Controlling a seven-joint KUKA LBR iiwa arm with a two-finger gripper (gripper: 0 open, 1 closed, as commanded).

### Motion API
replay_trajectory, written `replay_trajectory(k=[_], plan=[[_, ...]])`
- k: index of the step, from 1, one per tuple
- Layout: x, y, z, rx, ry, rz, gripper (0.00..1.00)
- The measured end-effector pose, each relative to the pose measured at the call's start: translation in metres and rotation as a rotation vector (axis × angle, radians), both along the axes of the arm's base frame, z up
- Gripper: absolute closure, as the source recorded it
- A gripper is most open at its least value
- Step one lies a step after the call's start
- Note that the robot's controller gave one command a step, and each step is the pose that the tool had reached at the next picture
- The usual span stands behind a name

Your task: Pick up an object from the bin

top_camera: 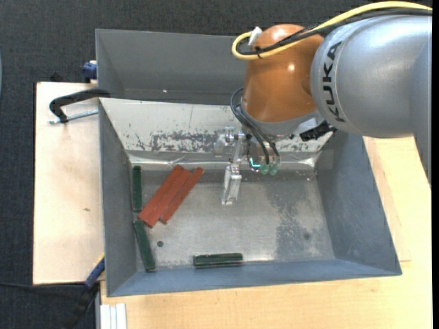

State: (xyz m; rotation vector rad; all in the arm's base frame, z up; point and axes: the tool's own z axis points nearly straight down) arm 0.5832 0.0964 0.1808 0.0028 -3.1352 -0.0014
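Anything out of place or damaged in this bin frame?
Nothing spilled or broken. The bin's rear wall is scuffed, plain wear. The gripper hangs above bare floor, apart from the red-brown slats and three dark green bars at left and front.

- The bin [357, 204] is grey, its back wall flecked with dark speckles.
- Three flat bars [170, 196] are brick red.
- Three sticks [217, 259] are dark green.
- The wrist cover [281, 67] is orange, the arm [384, 74] silver, the cable [357, 14] yellow.
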Motion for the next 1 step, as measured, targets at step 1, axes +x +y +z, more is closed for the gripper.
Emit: replay_trajectory(k=[1], plan=[[0.0018, -0.0004, 0.0046, 0.001, -0.008, -0.001, 0.00]])
